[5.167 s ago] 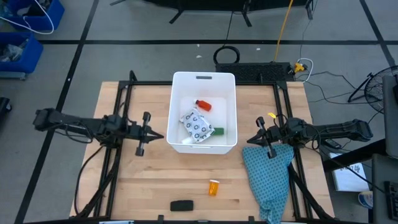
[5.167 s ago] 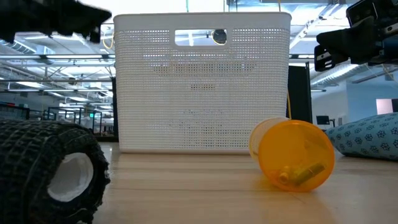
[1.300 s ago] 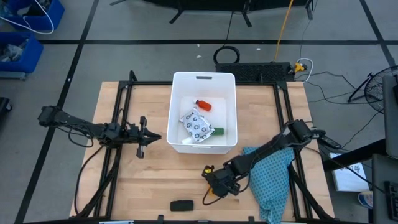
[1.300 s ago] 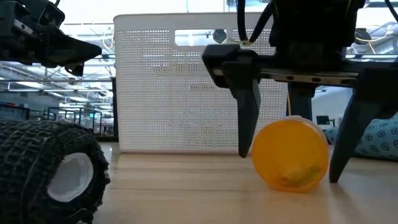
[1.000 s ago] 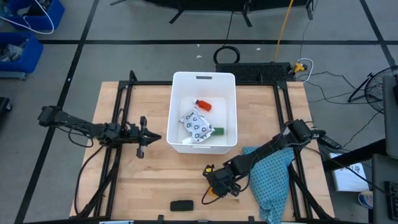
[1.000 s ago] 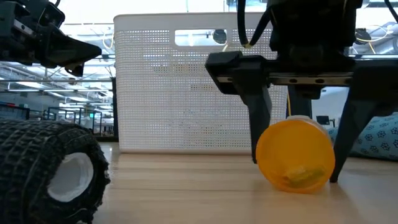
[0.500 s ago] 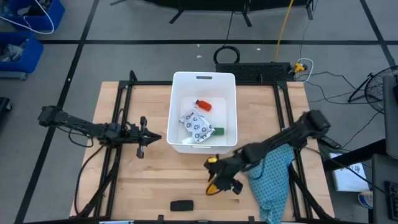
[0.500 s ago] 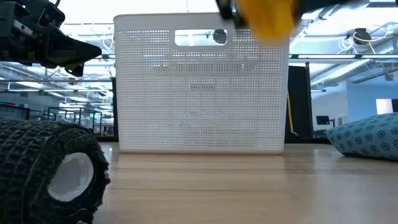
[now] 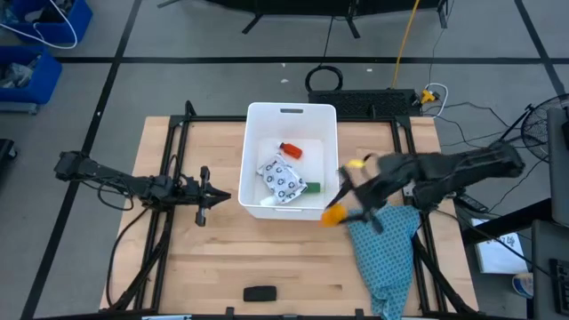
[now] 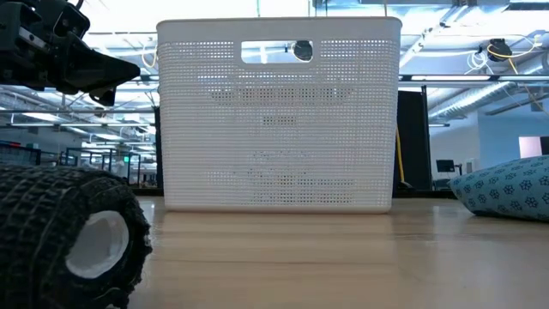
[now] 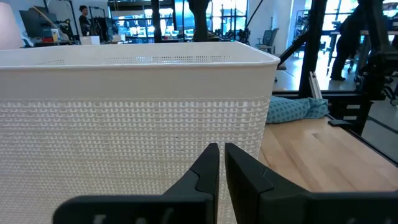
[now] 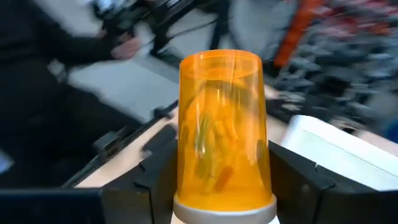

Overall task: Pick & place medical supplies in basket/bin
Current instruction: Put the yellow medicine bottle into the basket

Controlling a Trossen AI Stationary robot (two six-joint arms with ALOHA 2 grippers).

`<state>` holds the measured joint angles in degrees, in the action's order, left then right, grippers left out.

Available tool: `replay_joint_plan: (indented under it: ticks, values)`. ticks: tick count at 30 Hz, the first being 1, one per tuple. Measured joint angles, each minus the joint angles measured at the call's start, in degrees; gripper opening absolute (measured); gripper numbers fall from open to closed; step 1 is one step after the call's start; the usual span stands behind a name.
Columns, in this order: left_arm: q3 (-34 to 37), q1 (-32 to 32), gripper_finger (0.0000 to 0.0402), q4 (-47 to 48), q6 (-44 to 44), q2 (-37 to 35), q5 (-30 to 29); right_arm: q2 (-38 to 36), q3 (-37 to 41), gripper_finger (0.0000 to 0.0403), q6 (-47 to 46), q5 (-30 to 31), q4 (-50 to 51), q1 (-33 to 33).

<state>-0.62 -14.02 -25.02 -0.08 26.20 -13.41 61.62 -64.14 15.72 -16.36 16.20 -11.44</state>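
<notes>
Orange vial: a translucent orange plastic vial [image 12: 222,134] with a white cap, held above the table just off the near right corner of the bin; in the high view it shows as an orange blur [image 9: 332,215].
Right gripper: the right gripper [image 9: 348,212] has its two dark fingers [image 12: 152,168] clamped on either side of the vial.
Bin: a large white rectangular plastic tub [image 9: 253,142] with perforated walls and a handle slot in its far short rim, standing mid-table.
Bin contents: a white flat packet with dark dots [image 9: 281,180], a green oblong [image 9: 313,188] beside it, a red-and-white small bottle [image 9: 290,149] toward the far end.
Black oblong: a black oblong roll [image 9: 260,293] lying on the wooden table [image 9: 222,258] near its front edge, well apart from the bin.
Left gripper: the left gripper [image 9: 206,196] hangs left of the bin, its fingers [image 11: 205,174] nearly together with a thin gap, holding nothing.
Cloth: a teal patterned cloth [image 9: 384,253] on the table's right side, under the right arm.
</notes>
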Motion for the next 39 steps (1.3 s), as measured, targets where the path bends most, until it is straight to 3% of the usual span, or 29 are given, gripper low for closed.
replay_joint_plan:
  ticks: [10,19,30,34,39]
  values:
    - [0.0,0.0,0.0031,-0.02,0.0,0.0,0.0,-24.72,25.0,0.019,-6.68,5.73,-15.56,9.96]
    - [0.0,0.0,0.0031,-0.02,0.0,0.0,-0.02,-36.95,39.97,0.0186,-13.96,4.31,-22.89,14.81]
    - [0.0,0.0,0.0031,0.0,-0.43,0.0,-0.02,-40.19,49.92,0.0189,-17.94,4.35,-37.8,14.81]
    - [0.0,0.0,0.0031,-0.01,-0.41,0.0,-0.02,-39.22,49.07,0.0189,-18.8,4.42,-41.57,14.81]
    - [0.0,0.0,0.0031,-0.04,1.01,0.0,-0.07,-32.52,40.98,0.0189,-19.17,4.28,-40.91,14.79]
